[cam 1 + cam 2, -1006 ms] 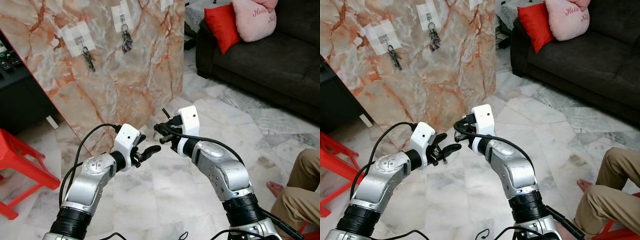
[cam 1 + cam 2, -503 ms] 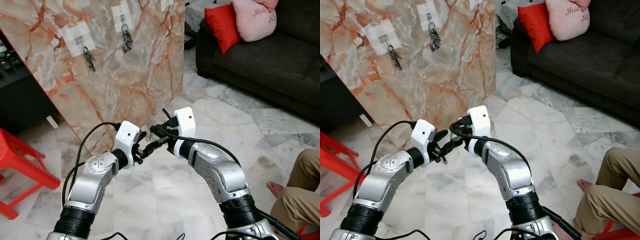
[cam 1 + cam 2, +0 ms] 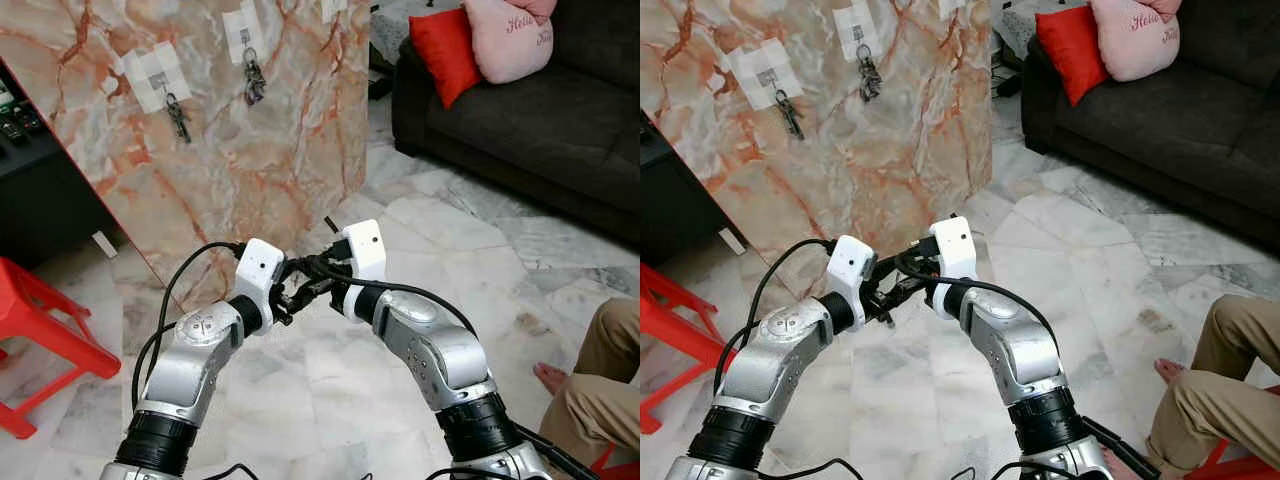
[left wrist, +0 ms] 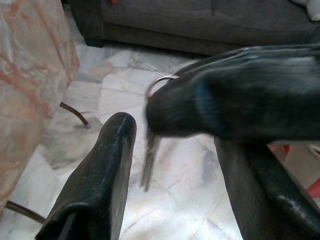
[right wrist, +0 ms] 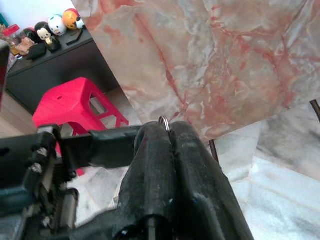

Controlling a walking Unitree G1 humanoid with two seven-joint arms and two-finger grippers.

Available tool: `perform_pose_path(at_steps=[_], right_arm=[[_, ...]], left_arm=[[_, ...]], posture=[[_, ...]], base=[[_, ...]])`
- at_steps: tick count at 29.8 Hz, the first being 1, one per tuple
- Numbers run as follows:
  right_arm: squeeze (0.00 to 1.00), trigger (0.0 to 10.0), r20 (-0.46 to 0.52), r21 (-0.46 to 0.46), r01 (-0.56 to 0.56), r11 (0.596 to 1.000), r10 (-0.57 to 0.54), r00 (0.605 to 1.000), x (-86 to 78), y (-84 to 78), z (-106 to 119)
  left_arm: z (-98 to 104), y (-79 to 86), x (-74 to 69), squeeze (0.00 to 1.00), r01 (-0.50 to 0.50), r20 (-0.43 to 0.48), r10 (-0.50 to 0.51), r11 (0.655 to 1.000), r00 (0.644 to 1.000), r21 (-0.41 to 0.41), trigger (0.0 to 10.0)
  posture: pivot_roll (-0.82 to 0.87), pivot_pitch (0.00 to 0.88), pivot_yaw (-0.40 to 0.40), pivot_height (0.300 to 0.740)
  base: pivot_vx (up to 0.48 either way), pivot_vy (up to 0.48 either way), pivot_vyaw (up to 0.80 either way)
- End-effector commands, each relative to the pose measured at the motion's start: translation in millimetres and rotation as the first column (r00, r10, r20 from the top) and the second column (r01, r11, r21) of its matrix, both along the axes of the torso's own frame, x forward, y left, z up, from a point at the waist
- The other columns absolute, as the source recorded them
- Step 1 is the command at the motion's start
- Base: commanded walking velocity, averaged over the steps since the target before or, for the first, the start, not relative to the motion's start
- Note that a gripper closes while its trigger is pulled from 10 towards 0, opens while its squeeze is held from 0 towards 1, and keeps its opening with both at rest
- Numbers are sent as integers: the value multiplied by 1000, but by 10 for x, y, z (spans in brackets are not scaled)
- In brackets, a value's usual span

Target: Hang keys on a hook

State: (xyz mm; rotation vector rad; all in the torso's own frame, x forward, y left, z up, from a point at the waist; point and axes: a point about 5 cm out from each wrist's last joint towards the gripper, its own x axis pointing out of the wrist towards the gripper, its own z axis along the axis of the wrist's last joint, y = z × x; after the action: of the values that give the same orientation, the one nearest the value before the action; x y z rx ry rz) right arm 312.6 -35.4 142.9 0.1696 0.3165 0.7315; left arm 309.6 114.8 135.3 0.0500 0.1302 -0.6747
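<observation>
- The right tool (image 5: 167,150) is shown with its two black fingers pressed together on the ring of the keys (image 4: 150,150); the ring is seen poking out between the fingertips in the right wrist view.
- The left tool (image 4: 175,165) is shown with its fingers spread apart, one on each side of the right tool's tip; the keys are seen dangling from that tip between them, not gripped by the left tool.
- The two tools are met in front of the robot, low over the marble floor (image 3: 330,380), near the foot of the marble slab (image 3: 250,170).
- On the slab, far and to the left, two white-backed hooks are fixed: the left hook (image 3: 158,72) already bears a dark set of keys (image 3: 178,118), and the right hook (image 3: 243,28) bears another bunch (image 3: 253,82).
- A third white patch (image 3: 333,8) is glimpsed at the slab's top edge; whether it is a free hook cannot be told.
- Progress is judged as early to middle: the keys are held and a handover between tools appears under way, while the reach to a hook and the hanging itself are left to do.
- A dark sofa (image 3: 540,130) with a red cushion (image 3: 443,52) is set far right, and a red stool (image 3: 40,330) near left.
</observation>
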Motion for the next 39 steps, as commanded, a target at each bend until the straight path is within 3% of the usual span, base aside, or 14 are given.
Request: perform_pose_path(at_steps=[1, 11, 19, 27, 30, 39], right_arm=[[0, 10000, -28, 10, -19, 1000, 19, 999, -31, 51, -39], [0, 10000, -33, 18, -23, 1000, 23, 999, -41, 65, -37], [0, 10000, -24, 20, -17, 1000, 18, 1000, -30, 64, -6], [0, 10000, -2, 31, -5, 1000, 5, 1000, 1, 37, 75], [0, 10000, 2, 34, -4, 999, 4, 1000, 5, 32, 94], [0, 10000, 4, 42, 9, 999, -10, 1000, 27, -19, 125]], left_arm=[[53, -21, -2, 0, 12, 12, -12, 1000, 1000, -13, 10000], [42, -41, 7, 0, -11, 5, 11, 1000, 1000, -22, 10000], [20, 15, 13, 0, -60, -36, 57, 994, 998, -88, 10000], [37, 140, 13, 0, -125, -62, 114, 968, 992, -219, 10000], [41, 149, 14, 0, -130, -56, 121, 964, 991, -231, 10000], [171, 198, 11, 0, -140, 17, 156, 924, 988, -357, 10000]], posture=[[-49, 89, 18, 740], [-49, 90, 19, 740], [-51, 89, 20, 740], [-54, 87, 14, 740], [-57, 87, 12, 740], [-65, 91, 2, 740]], base=[[0, 0, 0], [0, 0, 0], [0, 0, 0], [0, 0, 0], [0, 0, 0], [0, 0, 0]])
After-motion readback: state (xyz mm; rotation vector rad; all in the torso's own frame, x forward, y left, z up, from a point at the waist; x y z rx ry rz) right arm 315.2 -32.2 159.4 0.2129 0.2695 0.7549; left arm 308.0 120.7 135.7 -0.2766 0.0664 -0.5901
